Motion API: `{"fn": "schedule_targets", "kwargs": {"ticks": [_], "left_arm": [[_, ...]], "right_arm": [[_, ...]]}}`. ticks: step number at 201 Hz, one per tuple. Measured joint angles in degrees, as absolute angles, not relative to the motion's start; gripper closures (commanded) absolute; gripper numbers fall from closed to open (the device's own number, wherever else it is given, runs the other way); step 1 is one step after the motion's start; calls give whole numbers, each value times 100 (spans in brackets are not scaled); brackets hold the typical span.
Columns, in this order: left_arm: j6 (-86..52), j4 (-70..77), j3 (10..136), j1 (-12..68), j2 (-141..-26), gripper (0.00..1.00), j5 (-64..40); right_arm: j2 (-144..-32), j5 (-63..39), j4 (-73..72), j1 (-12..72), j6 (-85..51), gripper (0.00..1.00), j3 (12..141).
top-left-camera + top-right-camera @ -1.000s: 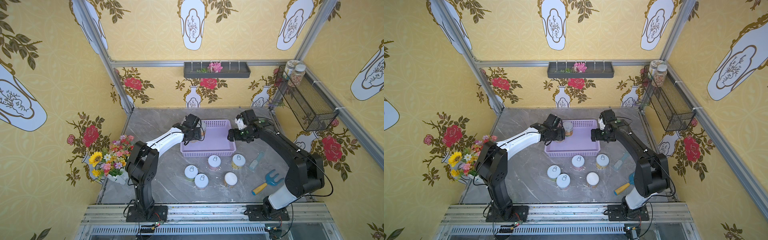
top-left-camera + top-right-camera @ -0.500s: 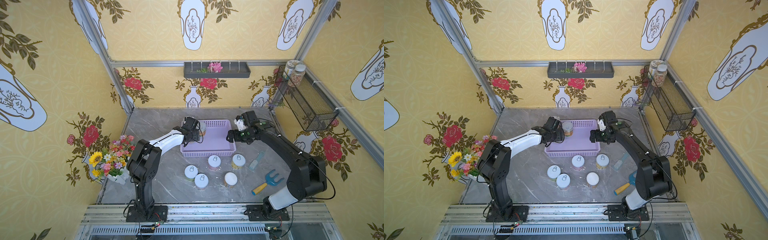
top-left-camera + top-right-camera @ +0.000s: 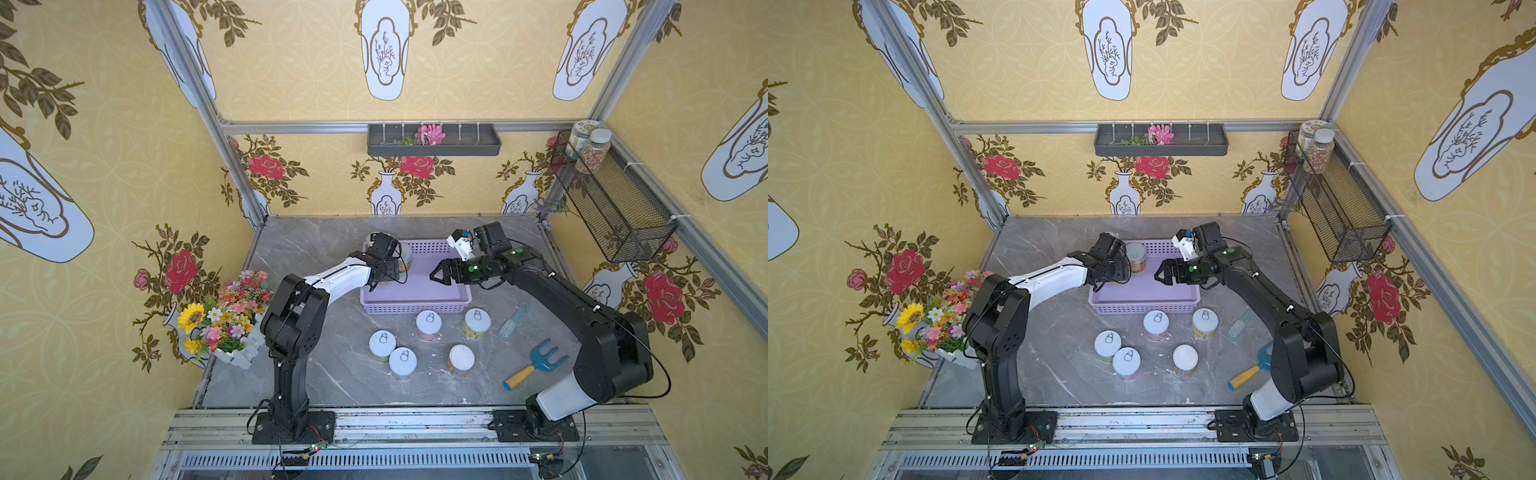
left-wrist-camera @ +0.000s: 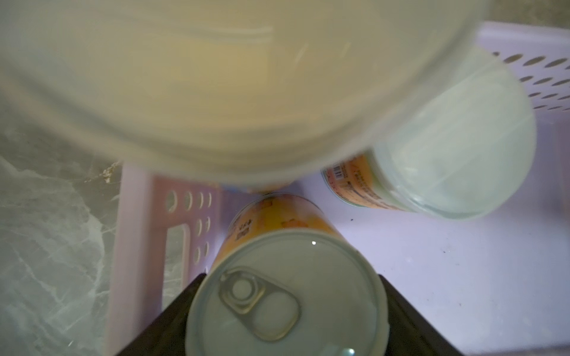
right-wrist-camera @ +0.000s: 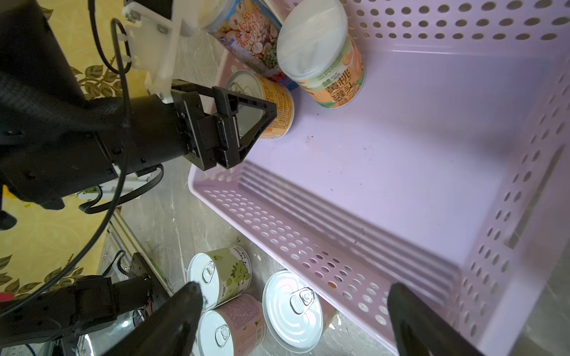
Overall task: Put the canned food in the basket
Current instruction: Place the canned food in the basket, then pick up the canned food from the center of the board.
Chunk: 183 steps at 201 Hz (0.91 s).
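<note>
The lavender basket stands mid-table. My left gripper is at the basket's left end, shut on an orange-labelled can with a pull ring, low over the floor. A second can with a peach label stands in the back left corner. A taller blue-yellow can stands in that corner too. Several cans stand in front of the basket. My right gripper hangs open above the basket's right half, empty.
A small brush and a blue hand rake lie right of the cans. A flower pot stands at the left edge. A black wire-mesh basket with jars hangs on the right wall; a dark tray hangs at the back.
My left gripper has come down and slightly forward into the basket with the can. My right gripper has shifted a little to the left over the basket, still open.
</note>
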<state>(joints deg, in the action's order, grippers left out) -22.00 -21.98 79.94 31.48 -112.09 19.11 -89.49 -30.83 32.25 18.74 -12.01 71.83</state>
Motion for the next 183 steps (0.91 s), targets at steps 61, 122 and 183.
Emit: {"fn": "schedule_targets", "kwargs": {"ticks": [61, 122, 183], "left_arm": [[-2202, -2095, 8090, 3142, -11314, 5, 1997], [-2202, -2067, 8125, 3144, -11288, 3, 2023], [-2403, -2285, 8173, 3236, -10554, 2, 1957]], "right_arm": [[-8952, -3131, 3131, 1881, -1321, 3, 7129], [-8952, -3122, 3138, 1881, -1326, 3, 7109], [-8626, -2742, 3415, 2075, -1345, 3, 7214]]}}
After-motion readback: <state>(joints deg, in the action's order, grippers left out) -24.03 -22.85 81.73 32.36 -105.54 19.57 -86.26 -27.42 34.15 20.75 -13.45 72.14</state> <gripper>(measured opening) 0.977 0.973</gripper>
